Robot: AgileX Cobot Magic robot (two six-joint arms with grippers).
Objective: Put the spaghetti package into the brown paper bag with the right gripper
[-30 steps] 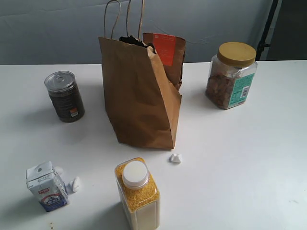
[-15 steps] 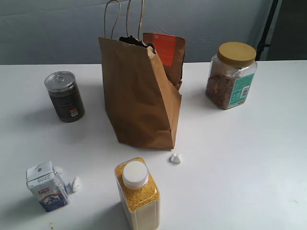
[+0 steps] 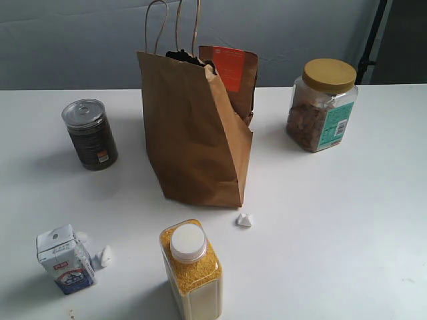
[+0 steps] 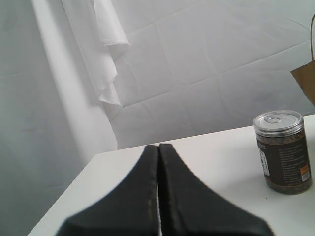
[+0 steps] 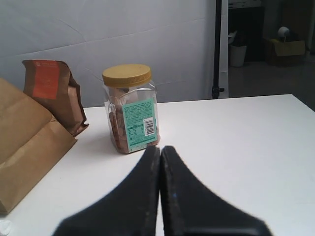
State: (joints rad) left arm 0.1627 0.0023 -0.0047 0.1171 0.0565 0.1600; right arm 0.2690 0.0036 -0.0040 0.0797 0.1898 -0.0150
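Nothing on the counter has moved since the earlier frames. The spaghetti package point(image 3: 181, 56) sits inside the brown paper bag point(image 3: 193, 133) on the counter point(image 3: 333, 220), and only its dark end shows at the mouth. The right hand point(image 5: 160, 152) and the left hand point(image 4: 158, 147) both have their fingers together and are empty.

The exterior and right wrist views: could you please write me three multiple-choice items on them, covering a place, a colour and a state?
1. In the exterior view, the orange-labelled pouch stands: A in front of the brown paper bag; B behind it; C inside it.
2. The lid of the jar is: A yellow; B white; C red.
3. The right gripper is: A open; B gripping the jar; C shut, empty.
B: its top shows past the bag's far edge. A: mustard-yellow cap. C: the jaws meet with nothing between.
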